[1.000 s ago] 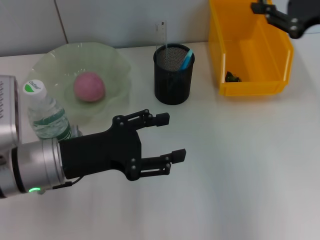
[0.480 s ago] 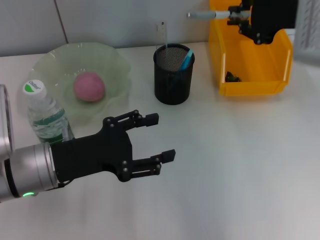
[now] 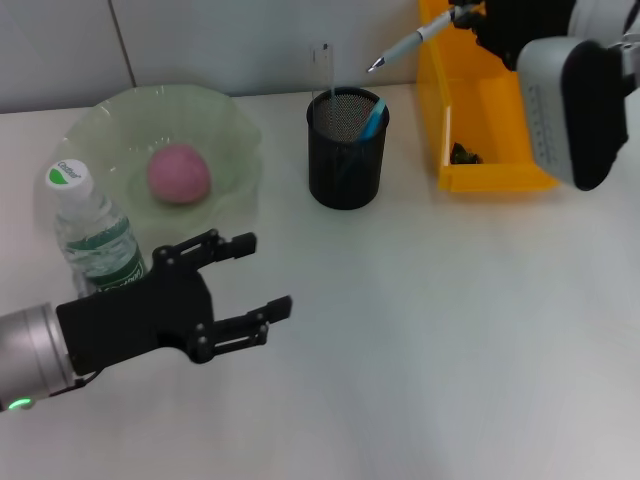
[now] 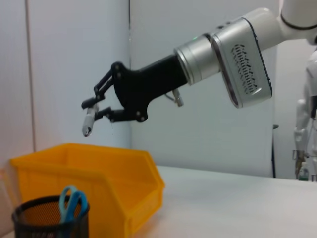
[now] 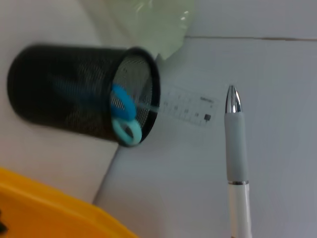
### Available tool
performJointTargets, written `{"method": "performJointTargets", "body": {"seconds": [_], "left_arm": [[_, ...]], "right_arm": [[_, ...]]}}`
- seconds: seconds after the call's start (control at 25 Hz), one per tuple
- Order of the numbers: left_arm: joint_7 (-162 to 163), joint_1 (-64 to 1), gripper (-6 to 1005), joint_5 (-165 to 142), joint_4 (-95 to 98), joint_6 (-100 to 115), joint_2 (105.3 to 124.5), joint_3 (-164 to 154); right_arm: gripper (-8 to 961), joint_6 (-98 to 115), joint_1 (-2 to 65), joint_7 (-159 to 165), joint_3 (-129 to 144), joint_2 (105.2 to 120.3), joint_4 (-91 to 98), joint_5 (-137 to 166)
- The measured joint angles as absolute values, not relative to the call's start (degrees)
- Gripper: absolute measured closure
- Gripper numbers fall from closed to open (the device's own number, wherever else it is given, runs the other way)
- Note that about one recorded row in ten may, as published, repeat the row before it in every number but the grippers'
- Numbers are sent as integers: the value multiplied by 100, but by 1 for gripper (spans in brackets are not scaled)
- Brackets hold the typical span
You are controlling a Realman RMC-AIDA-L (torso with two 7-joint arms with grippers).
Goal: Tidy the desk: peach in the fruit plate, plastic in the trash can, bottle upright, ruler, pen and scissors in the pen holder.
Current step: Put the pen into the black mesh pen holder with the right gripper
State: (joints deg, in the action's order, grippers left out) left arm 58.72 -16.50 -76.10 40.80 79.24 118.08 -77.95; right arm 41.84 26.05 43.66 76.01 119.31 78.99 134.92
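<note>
- The right gripper swung at the top right of the head frame, from above the trash can toward its left wall, its white forearm coming into view at the right edge.
- The pen it clamps, unseen a second ago and then level, tilted so its tip dipped toward the pen holder.
- The left gripper, fingers spread, drew back from mid-frame toward the lower left, uncovering more of the bottle.

Pink-red peach, pale green plate, yellow bin, black mesh cup.
</note>
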Motion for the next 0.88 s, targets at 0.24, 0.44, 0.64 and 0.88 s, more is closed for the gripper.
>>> {"method": "performJointTargets", "body": {"seconds": [0.24, 0.44, 0.64, 0.88], "left_arm": [[5835, -1580, 197, -7814, 4015, 7826, 11820, -7586], [5706, -1579, 196, -7817, 3960, 7730, 11836, -7585], [5538, -1552, 196, -7786, 3888, 7665, 11856, -7584], [5307, -1593, 196, -7695, 3645, 7664, 11875, -7585]], "right_arm": [[778, 3232, 2843, 3819, 8284, 11914, 7503, 14306], [772, 2574, 2956, 3444, 8997, 11928, 7179, 14756], [767, 1842, 2972, 3187, 9588, 11931, 6852, 15198], [760, 1097, 2998, 2991, 9918, 11940, 6477, 15756]]}}
